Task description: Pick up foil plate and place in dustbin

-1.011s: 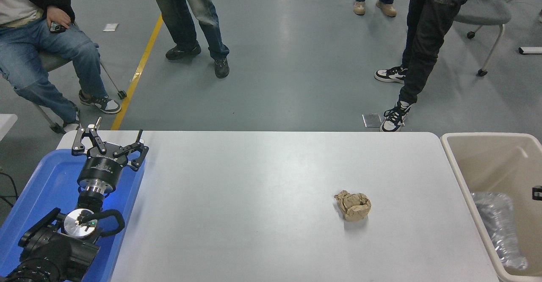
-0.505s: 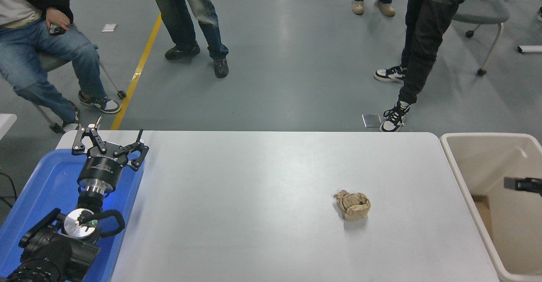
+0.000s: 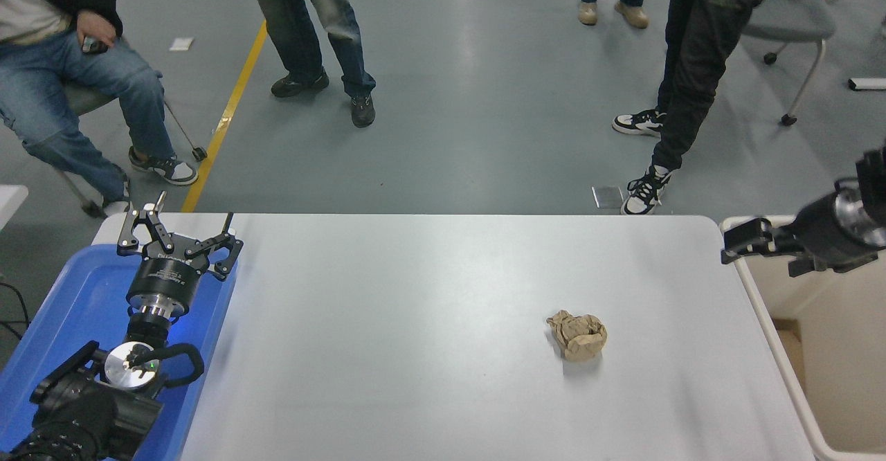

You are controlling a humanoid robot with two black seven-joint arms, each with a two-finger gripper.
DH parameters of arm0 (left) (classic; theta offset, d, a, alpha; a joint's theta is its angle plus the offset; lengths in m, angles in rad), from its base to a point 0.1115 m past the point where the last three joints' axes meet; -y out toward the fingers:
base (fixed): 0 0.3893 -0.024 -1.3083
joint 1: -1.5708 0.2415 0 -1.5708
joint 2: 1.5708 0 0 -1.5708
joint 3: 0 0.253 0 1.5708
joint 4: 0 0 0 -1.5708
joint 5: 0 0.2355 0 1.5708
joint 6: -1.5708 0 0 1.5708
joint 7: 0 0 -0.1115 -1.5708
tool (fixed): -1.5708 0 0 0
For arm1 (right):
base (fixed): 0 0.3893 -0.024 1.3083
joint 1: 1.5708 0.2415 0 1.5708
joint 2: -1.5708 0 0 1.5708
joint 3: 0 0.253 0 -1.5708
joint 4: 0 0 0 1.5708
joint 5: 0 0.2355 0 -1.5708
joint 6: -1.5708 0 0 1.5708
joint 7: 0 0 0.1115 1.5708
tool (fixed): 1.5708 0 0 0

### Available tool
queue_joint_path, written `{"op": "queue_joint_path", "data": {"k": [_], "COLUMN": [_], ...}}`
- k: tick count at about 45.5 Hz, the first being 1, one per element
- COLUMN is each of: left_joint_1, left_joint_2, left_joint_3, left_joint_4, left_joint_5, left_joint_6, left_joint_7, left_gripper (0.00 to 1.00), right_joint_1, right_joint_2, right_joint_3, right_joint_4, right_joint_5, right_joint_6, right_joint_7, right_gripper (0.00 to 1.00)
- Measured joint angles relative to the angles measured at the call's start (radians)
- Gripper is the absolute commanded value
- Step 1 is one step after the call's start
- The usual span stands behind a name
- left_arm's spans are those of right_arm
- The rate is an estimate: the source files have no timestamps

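One right pincer [image 3: 744, 239] hangs above the dustbin [image 3: 768, 319] rim, its opening unclear; left pincer [image 3: 181, 234] splayed, empty

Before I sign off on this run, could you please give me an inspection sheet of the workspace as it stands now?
Surface: white table, bare apart from one piece of litter.
Job's things: dustbin beside the table's right end, only partly in view; foil plate not seen on the table or in the visible part of the bin.
Clutter: crumpled brown paper ball on the table, right of centre; blue tray at the left end.
Grippers: left gripper open, parked over the blue tray; right gripper over the dustbin's far left corner, holding nothing visible, fingers unclear.
Cables: nothing seen on the table.
Surroundings: several people and a wheeled chair beyond the far edge.
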Motion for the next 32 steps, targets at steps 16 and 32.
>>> {"op": "queue_joint_path", "data": {"k": [16, 32], "left_joint_1": [0.001, 0.002], "left_joint_2": [0.000, 0.000], "left_joint_3": [-0.002, -0.003], "left_joint_4": [0.001, 0.001], "left_joint_5": [-0.001, -0.002], "left_joint_6": [0.000, 0.000], "left_joint_7": [-0.002, -0.003], "left_gripper": [0.99, 0.99], "right_joint_1": [0.273, 0.472], "right_joint_2": [0.176, 0.337], "right_joint_3": [-0.095, -0.181], "right_joint_4": [0.121, 0.226], "right_joint_5": [0.165, 0.347], "right_joint_6": [0.074, 0.088], "right_joint_7": [-0.017, -0.053], "right_gripper": [1.00, 1.00]}}
